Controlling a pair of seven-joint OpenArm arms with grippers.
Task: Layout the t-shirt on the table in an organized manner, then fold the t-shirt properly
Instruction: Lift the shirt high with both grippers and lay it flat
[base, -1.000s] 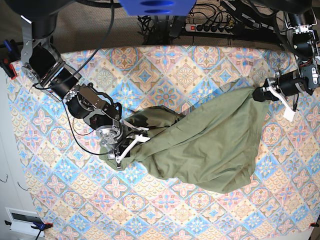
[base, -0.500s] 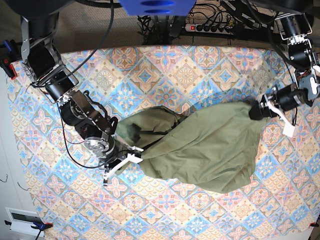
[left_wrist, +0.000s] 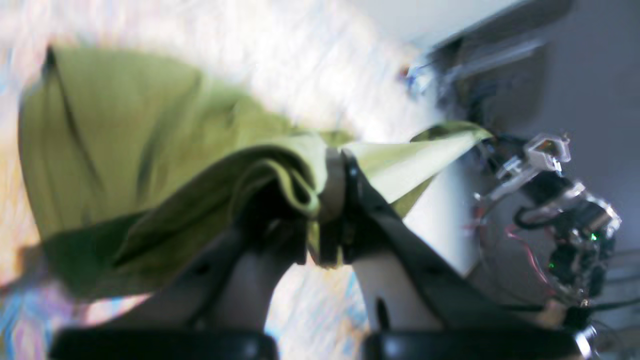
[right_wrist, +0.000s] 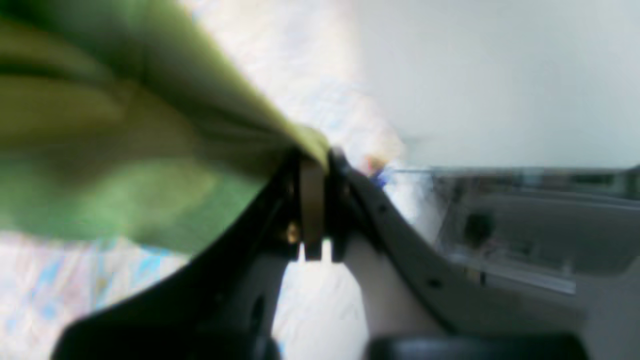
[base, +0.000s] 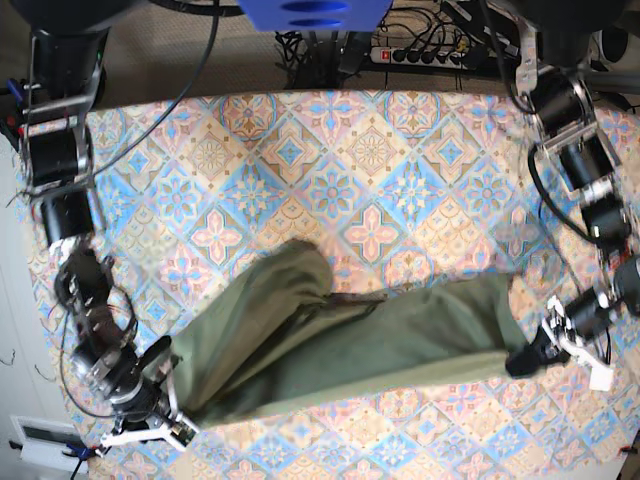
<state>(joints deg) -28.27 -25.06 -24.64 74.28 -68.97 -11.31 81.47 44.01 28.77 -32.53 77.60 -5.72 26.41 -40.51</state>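
Now t-shirt (base: 340, 345) stretched low across table (base: 330, 150), dragged toward near edge since a second ago. Right gripper (base: 165, 425), jaws newly clamped on shirt's left end; left gripper (base: 525, 358) pinching right end. Spreading underway; cloth bunched. Patterned tablecloth; cables, power strip (base: 425, 55) beyond far edge.

I can't read any text, label, brand or number from here. The t-shirt (base: 340, 345) shows plain green cloth, the tabletop (base: 370, 160) cloth carries only floral tiles, and both wrist views are too blurred for any print.
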